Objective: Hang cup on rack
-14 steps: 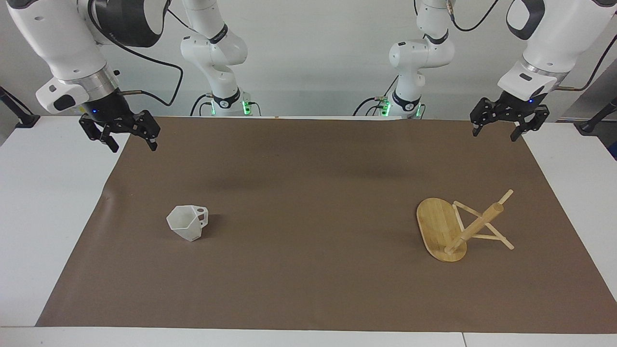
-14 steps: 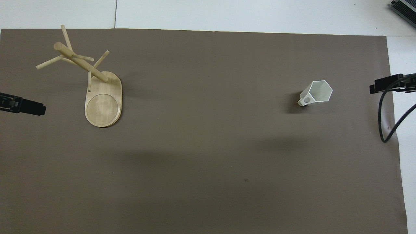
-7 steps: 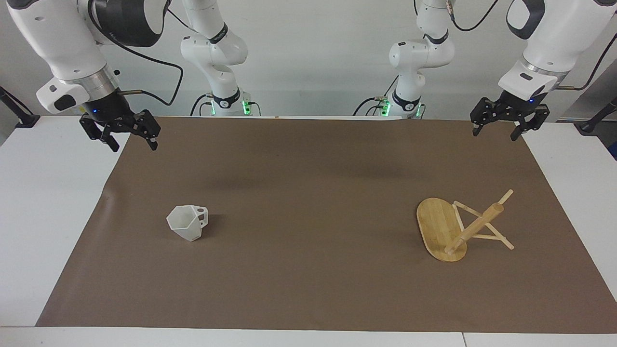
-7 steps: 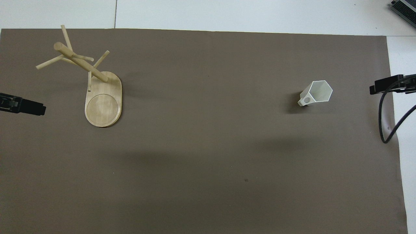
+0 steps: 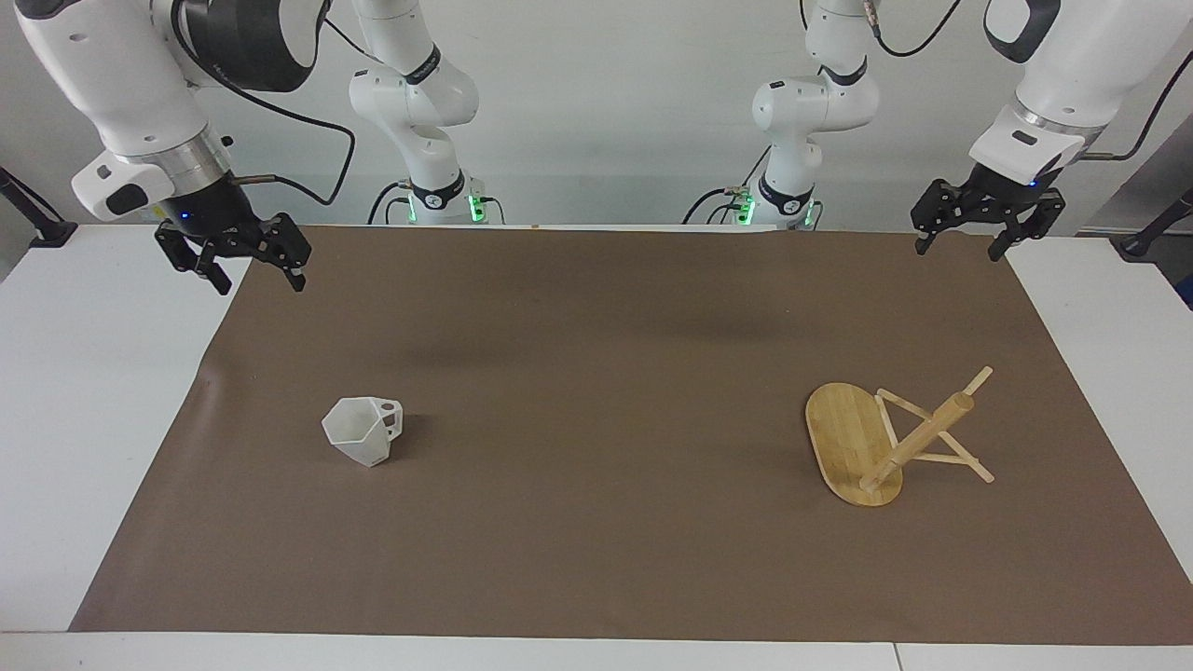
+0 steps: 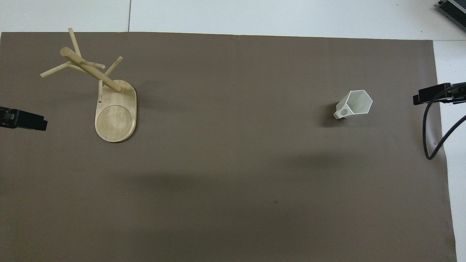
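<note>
White and matte like plastic, the cup [image 5: 363,431] sits upright on the brown mat [image 5: 596,391] toward the right arm's end of the table in the facing view, its blocky handle turned toward the middle of the table. It looks light and stiff, probably a little slick on its angled facets, so I judge the surest hold is a pinch across the wall at the hexagonal rim, away from the handle, leaving the handle's hole free for a peg. The right gripper [image 5: 253,267] hangs with fingers spread over the mat's corner nearest the robots, well apart from the cup. The left gripper [image 5: 967,240] hangs likewise spread over the other near corner. The rack [image 5: 853,443], bamboo, stands toward the left arm's end with nothing on its pegs; it looks rigid but easy to nudge.

From overhead, the cup [image 6: 355,104] shows its open rim and handle clearly, and the rack [image 6: 115,112] lies at much the same distance from the robots. Only the tips of the left gripper [image 6: 27,120] and right gripper [image 6: 433,94] reach into view at the edges.
</note>
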Motion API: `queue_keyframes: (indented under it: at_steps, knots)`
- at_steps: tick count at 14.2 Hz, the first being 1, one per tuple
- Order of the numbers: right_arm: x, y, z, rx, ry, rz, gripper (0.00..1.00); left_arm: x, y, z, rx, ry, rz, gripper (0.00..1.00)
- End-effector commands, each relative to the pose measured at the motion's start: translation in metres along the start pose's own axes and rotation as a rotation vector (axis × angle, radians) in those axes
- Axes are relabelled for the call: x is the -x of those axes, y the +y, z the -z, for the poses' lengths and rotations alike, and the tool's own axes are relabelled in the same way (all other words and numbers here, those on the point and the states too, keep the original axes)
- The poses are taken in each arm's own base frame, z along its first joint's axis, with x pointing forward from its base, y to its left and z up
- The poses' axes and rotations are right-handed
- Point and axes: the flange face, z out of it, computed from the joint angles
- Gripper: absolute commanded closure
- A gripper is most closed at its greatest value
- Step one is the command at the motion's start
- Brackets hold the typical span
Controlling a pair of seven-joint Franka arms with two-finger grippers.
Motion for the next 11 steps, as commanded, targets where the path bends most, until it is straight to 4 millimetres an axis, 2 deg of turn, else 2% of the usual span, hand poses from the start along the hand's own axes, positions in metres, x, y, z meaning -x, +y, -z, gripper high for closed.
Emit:
queue_keyframes:
  at_steps: [1,4,7,11]
  knots:
    - [0.008,0.004,-0.007,0.019,0.037,0.018,0.00,0.006,-0.001,0.010,0.004,-0.024,0.032,0.00]
    - [0.005,0.005,-0.012,0.029,0.082,0.021,0.00,0.014,0.011,0.011,0.000,-0.057,0.106,0.00]
    - [0.003,0.006,-0.010,0.034,0.098,0.076,0.00,0.019,0.013,0.006,-0.001,-0.068,0.093,0.00]
    - [0.009,0.007,-0.021,0.031,0.085,0.066,0.00,0.019,0.013,0.004,-0.002,-0.064,0.091,0.00]
